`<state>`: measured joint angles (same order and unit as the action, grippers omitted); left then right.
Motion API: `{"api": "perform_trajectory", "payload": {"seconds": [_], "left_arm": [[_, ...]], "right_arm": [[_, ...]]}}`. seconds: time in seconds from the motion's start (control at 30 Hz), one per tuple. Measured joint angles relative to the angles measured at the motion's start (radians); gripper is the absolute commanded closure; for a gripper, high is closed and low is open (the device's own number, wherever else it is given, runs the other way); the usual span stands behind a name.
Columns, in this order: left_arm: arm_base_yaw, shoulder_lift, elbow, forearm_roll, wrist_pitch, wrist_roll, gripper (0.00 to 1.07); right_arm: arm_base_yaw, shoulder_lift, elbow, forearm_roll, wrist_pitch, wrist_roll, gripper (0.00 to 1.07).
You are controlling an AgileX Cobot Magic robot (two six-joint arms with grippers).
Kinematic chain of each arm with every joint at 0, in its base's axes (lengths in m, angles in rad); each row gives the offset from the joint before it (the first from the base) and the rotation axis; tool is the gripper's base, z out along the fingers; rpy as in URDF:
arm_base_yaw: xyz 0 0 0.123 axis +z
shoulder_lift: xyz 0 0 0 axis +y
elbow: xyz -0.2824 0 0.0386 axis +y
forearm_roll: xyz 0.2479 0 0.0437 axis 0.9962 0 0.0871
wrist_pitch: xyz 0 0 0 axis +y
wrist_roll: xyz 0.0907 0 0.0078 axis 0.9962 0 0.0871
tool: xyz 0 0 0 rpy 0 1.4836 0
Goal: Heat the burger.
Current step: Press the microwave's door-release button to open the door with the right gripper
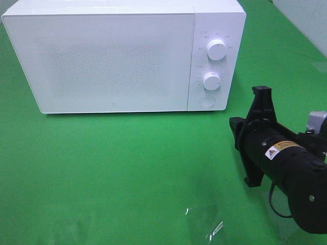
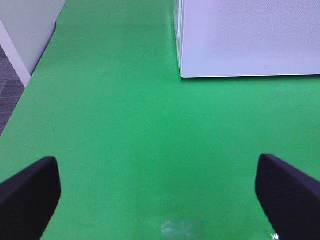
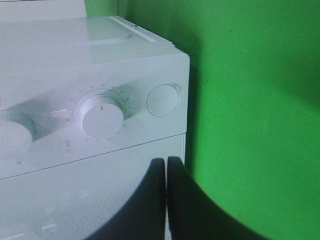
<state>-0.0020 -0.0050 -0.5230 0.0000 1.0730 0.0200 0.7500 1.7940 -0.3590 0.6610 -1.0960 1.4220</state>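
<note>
Right pincer (image 3: 166, 164) closed, empty, near closed microwave (image 1: 112, 56), left pincer (image 2: 160, 192) wide open, empty

The exterior high camera looks steeply down on the green tabletop (image 1: 127, 168) and the whole white microwave (image 1: 112, 56) from the front. The left wrist camera looks low along the tabletop toward the microwave's door corner (image 2: 182, 74). The right wrist camera faces its lower knob (image 3: 102, 117) closely.

The microwave (image 1: 125, 53) is white, its door (image 1: 97, 66) speckled with fine dots. Ahead of the black right gripper (image 3: 166, 162), the white knob (image 3: 102, 117) bears a red tick. The cloth (image 1: 127, 168) is plain green.
</note>
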Motion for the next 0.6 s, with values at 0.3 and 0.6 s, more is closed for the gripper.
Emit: {"api": "perform_trajectory", "payload": {"seconds": [0.3, 0.6], "left_arm": [[0.000, 0.000, 0.000, 0.000, 0.000, 0.000, 0.09], [0.000, 0.000, 0.000, 0.000, 0.000, 0.000, 0.09]], "right_arm": [[-0.037, 0.104, -0.107, -0.066, 0.037, 0.018, 1.07], [-0.158, 0.121, -0.210, -0.141, 0.160, 0.016, 1.07]]}}
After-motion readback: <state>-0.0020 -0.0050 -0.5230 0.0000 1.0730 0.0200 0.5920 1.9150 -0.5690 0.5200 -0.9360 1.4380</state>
